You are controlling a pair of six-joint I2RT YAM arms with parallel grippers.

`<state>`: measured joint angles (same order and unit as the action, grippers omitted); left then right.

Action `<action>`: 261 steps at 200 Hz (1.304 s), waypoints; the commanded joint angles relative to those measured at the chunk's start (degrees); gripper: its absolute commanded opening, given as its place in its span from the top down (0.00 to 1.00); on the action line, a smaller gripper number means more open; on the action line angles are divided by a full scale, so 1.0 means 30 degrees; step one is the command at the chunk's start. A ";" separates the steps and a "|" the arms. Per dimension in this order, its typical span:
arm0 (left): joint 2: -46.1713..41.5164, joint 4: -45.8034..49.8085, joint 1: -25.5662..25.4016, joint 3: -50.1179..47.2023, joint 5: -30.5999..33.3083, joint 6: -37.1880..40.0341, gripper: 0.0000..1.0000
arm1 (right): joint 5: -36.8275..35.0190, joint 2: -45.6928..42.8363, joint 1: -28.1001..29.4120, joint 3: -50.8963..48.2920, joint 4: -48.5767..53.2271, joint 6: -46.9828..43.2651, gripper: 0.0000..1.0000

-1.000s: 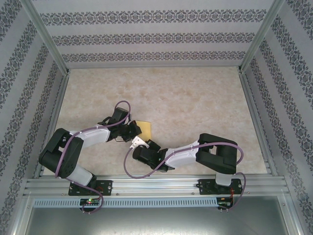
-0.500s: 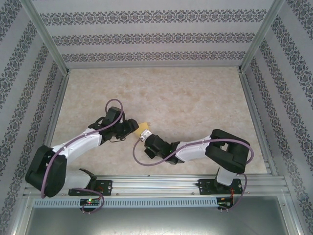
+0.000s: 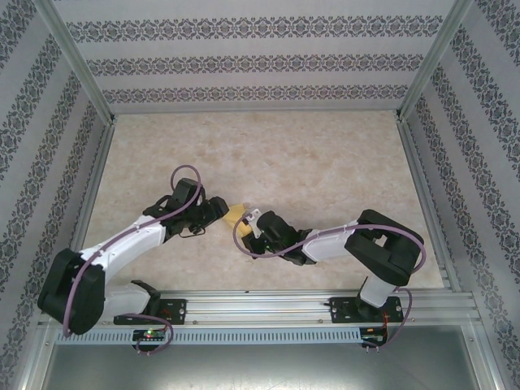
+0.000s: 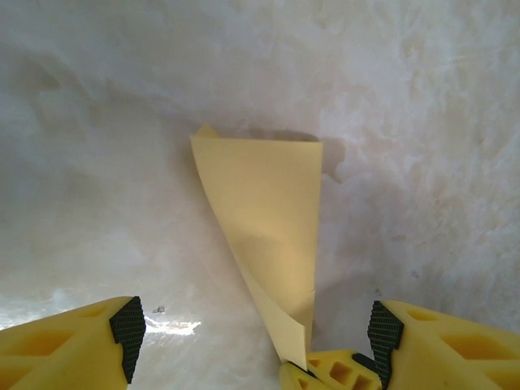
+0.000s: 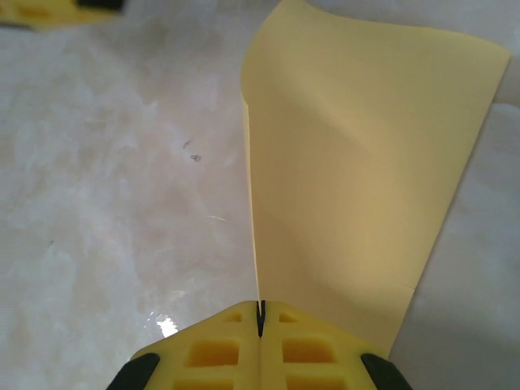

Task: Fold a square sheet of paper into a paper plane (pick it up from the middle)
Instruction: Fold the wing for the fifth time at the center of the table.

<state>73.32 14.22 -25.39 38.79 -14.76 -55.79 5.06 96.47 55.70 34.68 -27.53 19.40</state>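
Note:
The square sheet of paper (image 3: 234, 215) is plain yellow, bent over on itself and standing partly up off the table. My right gripper (image 5: 260, 313) is shut on its near edge, and the sheet (image 5: 357, 171) rises ahead of the fingers. In the left wrist view the sheet (image 4: 268, 203) stands between the wide-open jaws of my left gripper (image 4: 254, 329), whose black pads (image 4: 127, 325) touch nothing. The right gripper's yellow fingertips (image 4: 333, 372) pinch the sheet's lower corner there. From above, the left gripper (image 3: 218, 210) and the right gripper (image 3: 252, 218) meet at the paper from either side.
The pale marbled table (image 3: 309, 154) stretches bare beyond and to both sides of the grippers. Patterned walls (image 3: 260, 61) and metal rails (image 3: 422, 187) close it in. Both arms reach inward from the near edge.
The left gripper has opened and let go of the paper. The right gripper, shut throughout, has barely moved from its place at the sheet.

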 commanded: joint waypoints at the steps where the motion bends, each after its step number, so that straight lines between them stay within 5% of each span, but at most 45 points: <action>1: 0.1511 -0.1029 0.0047 0.0467 -0.1580 -0.0375 0.24 | 0.0661 -0.0324 0.0004 -0.0422 -0.1272 0.0106 1.00; 80: 0.5482 -0.1528 0.0027 0.2094 -0.3454 -0.0886 0.32 | -0.1189 -0.0324 0.0947 -0.0441 -0.1041 -0.2602 1.00; 138: 0.5721 -0.1096 0.0036 0.2280 -0.3599 -0.0908 0.76 | -0.2613 -0.0082 0.1559 -0.0278 -0.0663 -0.3716 1.00; 178: 0.5648 -0.0455 0.0035 0.2560 -0.3545 -0.0800 0.98 | -0.4642 -0.0540 0.2178 -0.0442 0.0270 -0.5153 0.87; 207: 0.5572 -0.0286 0.0047 0.2703 -0.3562 -0.0752 1.00 | -0.6357 -0.0351 0.2680 -0.0165 0.1297 -0.6685 0.76; 261: 0.5503 -0.0206 0.0046 0.2687 -0.3633 -0.0710 1.00 | -0.7698 -0.0133 0.3193 0.0262 0.1153 -0.7580 0.80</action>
<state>89.97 11.53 -25.39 45.52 -25.12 -58.57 -14.33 96.27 64.84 34.04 -24.84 -1.28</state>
